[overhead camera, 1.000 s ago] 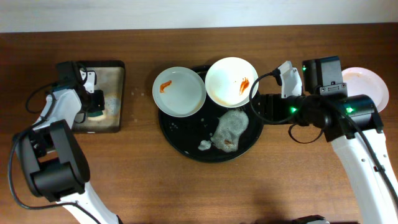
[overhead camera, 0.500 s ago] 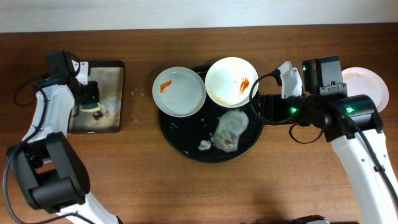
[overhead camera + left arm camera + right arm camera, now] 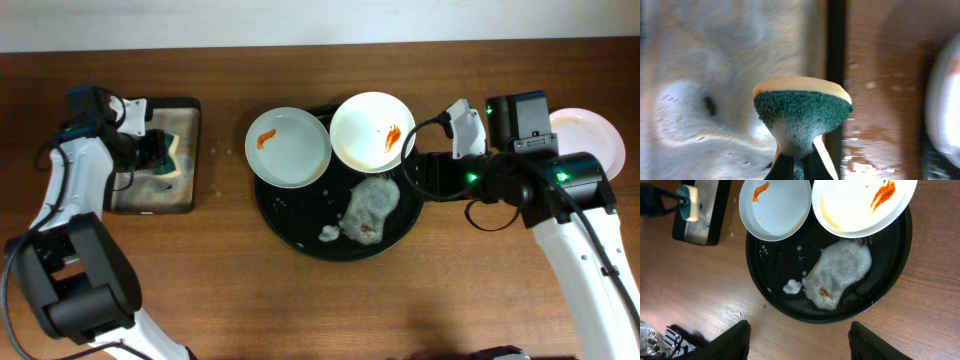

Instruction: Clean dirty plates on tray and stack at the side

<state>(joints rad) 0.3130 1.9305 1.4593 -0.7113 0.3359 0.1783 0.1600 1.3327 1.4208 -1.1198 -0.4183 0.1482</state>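
Two white plates with orange-red smears lie at the back of the round black tray (image 3: pixel 300 225): one to the left (image 3: pixel 288 147), one to the right (image 3: pixel 372 132). Both show in the right wrist view (image 3: pixel 775 210) (image 3: pixel 855 205), above the tray (image 3: pixel 890 287). A third plate (image 3: pixel 592 136), plain white, lies on the table at the far right. My left gripper (image 3: pixel 158 151) is shut on a green-yellow sponge (image 3: pixel 172 153) (image 3: pixel 801 112), held over the right side of the rectangular tray (image 3: pixel 150 195). My right gripper (image 3: pixel 413 170) (image 3: pixel 802 345) is open and empty at the round tray's right edge.
A patch of grey foam (image 3: pixel 370 208) (image 3: pixel 840 275) with a red spot lies in the round tray's middle. The rectangular tray (image 3: pixel 715 75) is wet and foamy. Small specks lie on the wood between the two trays.
My left gripper has risen and turned a little over the rectangular tray with the sponge in it. The right arm and the plates have not moved.
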